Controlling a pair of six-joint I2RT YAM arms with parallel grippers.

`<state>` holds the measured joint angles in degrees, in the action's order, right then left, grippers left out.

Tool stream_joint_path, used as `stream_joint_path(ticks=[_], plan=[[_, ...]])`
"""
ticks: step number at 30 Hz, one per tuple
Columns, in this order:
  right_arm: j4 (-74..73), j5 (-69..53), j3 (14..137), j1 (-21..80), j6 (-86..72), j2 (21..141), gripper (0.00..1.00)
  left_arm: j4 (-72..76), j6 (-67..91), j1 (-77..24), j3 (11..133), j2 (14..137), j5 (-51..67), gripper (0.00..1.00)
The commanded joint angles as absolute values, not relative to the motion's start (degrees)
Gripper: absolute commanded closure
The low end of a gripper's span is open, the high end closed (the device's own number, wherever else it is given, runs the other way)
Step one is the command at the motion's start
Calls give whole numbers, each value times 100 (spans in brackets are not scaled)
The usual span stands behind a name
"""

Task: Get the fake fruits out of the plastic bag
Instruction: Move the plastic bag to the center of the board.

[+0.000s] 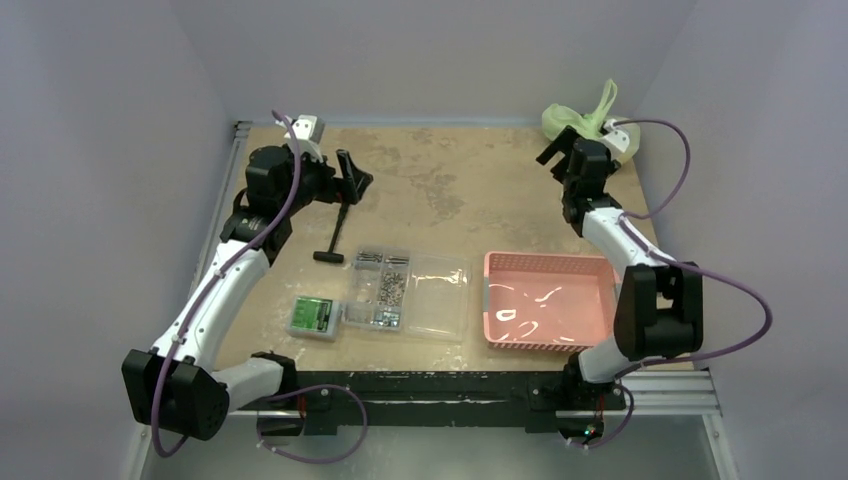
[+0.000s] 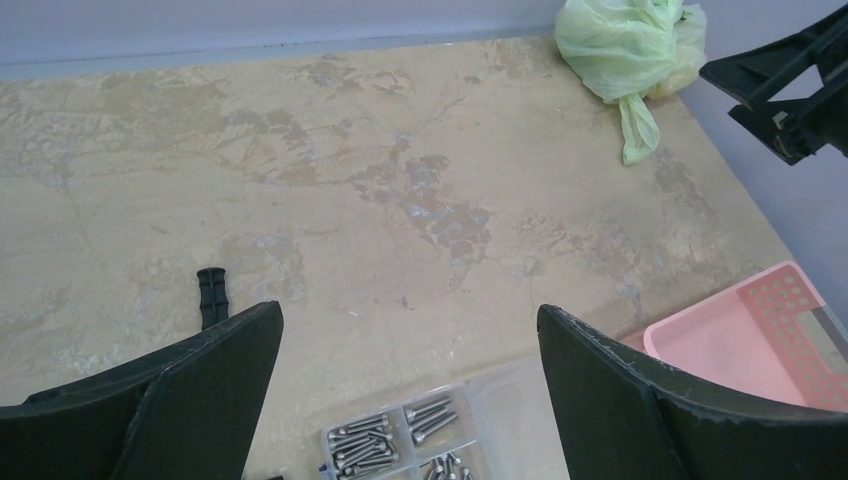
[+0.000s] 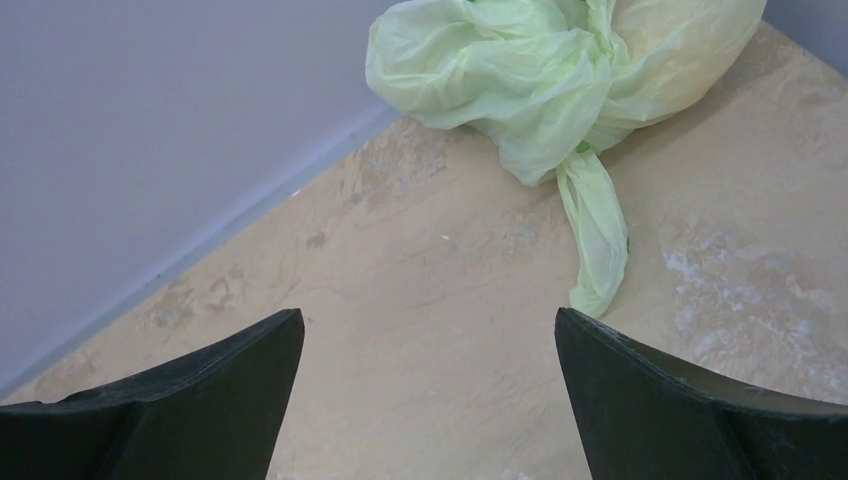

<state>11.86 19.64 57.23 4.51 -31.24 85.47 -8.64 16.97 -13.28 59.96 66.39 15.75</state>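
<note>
1. The plastic bag [image 1: 578,120] sits bunched up in the far right corner of the worktop, tight against the wall.
2. No fake fruits are on show. The bag bulges in rounded lumps, so I judge they are all inside.
3. The right gripper [image 3: 428,322] hovers just short of the bag, jaws spread wide with nothing between them.
4. The left gripper [image 2: 410,315] hangs over the far left part of the worktop, well apart from the bag. It is wide open too, and empty.
5. Handling call: the film looks thin, soft and crinkly, and almost weightless itself. Any weight is the load inside, which will probably roll and shift when the bag is lifted. A hard pinch could tear the film.
6. Best hold, I'd say, is the twisted tail [image 3: 598,240] trailing toward the near edge. Its gathered layers give the pads something to bite.
7. Whether the neck is knotted or only twisted, I cannot tell.
</note>
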Motion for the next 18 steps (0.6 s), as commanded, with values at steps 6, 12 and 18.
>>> stream_joint_path(ticks=[6, 12, 18], plan=[[1299, 1579, 6920, -205, -4126, 9718, 1, -706, 1907, -1347, 6403, 6851, 2016, 0], [875, 1636, 7612, -623, -4438, 10447, 1, -753, 1964, -1346, 6513, 6971, 2152, 0], [685, 1547, 8355, -819, -4336, 11278, 2, -817, 1947, -1351, 6565, 7029, 2186, 0]])
